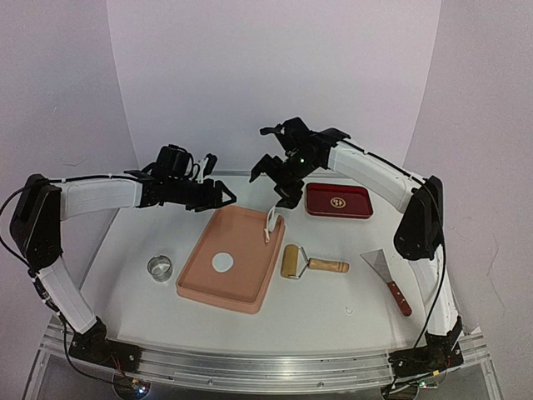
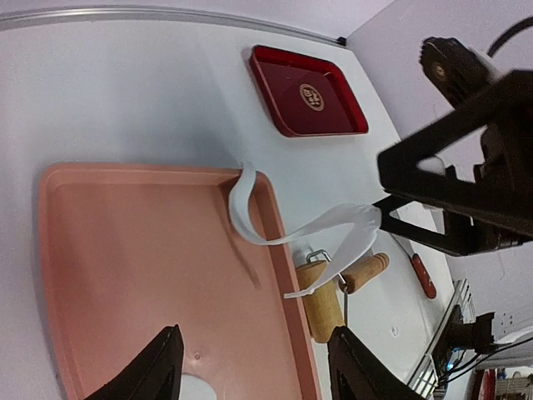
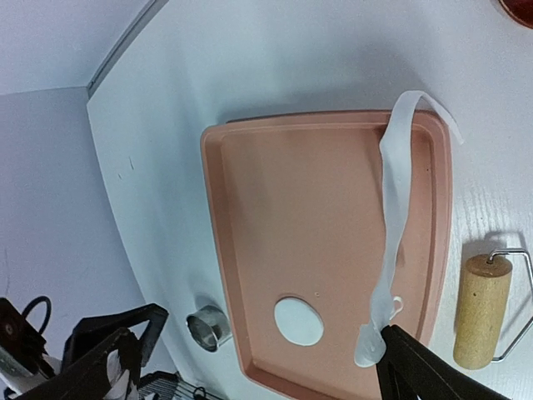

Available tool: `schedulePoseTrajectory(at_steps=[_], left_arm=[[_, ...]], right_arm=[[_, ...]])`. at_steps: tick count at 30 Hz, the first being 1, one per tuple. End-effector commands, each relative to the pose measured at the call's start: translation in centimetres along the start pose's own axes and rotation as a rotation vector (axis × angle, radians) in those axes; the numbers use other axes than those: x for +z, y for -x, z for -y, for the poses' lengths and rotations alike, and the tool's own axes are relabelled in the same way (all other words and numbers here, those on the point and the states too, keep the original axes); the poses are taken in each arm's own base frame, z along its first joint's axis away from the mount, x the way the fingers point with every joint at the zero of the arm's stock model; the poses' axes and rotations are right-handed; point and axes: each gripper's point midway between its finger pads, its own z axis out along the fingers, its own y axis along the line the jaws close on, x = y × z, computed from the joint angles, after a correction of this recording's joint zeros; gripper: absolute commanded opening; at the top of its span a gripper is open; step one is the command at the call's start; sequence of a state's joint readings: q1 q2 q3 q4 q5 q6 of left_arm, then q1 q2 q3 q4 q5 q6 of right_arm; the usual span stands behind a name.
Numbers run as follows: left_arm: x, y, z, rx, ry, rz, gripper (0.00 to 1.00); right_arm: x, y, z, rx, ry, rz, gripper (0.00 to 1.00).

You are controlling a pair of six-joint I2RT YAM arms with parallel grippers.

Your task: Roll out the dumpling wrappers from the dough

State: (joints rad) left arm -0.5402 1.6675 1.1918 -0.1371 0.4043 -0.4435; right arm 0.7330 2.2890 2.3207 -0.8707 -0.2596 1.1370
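A round white dumpling wrapper (image 1: 221,262) lies flat in the pink tray (image 1: 250,296); it also shows in the right wrist view (image 3: 298,321). My right gripper (image 1: 283,202) is shut on one end of a ragged white dough strip (image 1: 271,223) and holds it above the tray's far right corner. The strip (image 3: 396,217) hangs down and its free end drapes over the tray rim (image 2: 275,208). My left gripper (image 1: 223,198) is open and empty, hovering over the tray's far left edge; its fingers (image 2: 158,367) frame the tray floor.
A small metal ring (image 1: 159,267) stands left of the tray. A wooden rolling pin (image 1: 312,262) lies right of it, a scraper (image 1: 391,279) further right. A red tray (image 1: 337,200) sits at the back right.
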Motion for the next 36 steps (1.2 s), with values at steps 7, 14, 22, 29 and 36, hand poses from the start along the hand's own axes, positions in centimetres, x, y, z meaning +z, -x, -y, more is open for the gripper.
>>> schedulePoseTrajectory(at_steps=[7, 14, 22, 29, 36], left_arm=[[5.9, 1.1, 5.4, 0.298, -0.133, 0.032, 0.55], [8.0, 2.0, 5.4, 0.314, -0.132, 0.031, 0.41], [7.5, 0.6, 6.4, 0.299, -0.198, -0.015, 0.38], [5.9, 0.2, 6.2, 0.295, -0.203, 0.053, 0.48], [6.8, 1.0, 6.4, 0.278, -0.218, 0.082, 0.47]], right_arm=[[-1.2, 0.8, -2.3, 0.164, 0.104, -0.031, 0.98], [-1.1, 0.7, -1.9, 0.166, 0.101, -0.044, 0.98], [-1.6, 2.5, -1.1, 0.181, 0.093, -0.006, 0.98], [-3.1, 5.1, 0.4, 0.248, 0.087, 0.031, 0.98], [-2.8, 4.8, 0.6, 0.266, 0.090, 0.001, 0.98]])
